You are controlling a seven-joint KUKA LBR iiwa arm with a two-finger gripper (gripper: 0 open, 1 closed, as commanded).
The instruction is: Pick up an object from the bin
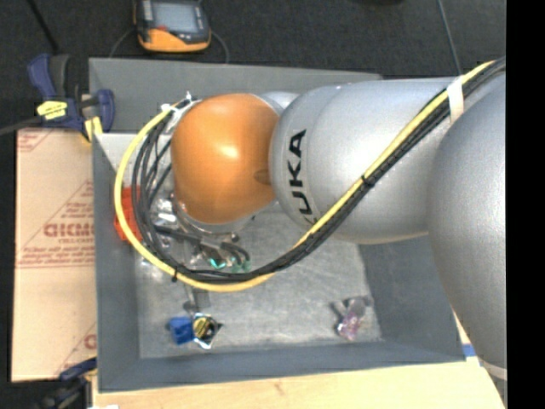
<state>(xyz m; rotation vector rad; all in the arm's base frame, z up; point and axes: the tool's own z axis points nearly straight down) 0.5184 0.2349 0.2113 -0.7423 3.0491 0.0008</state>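
While my hand (198,290) sits low at 8 o'clock in the bin (281,309), open or closed I cannot tell, nothing looks lifted. Blue-and-yellow piece (192,329) lies just beside it toward 6 o'clock; I judge the whole pick left to do.

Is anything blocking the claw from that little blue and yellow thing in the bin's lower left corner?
Nothing visible does: the gripper hangs close to the blue and yellow thing, only bare bin floor between.
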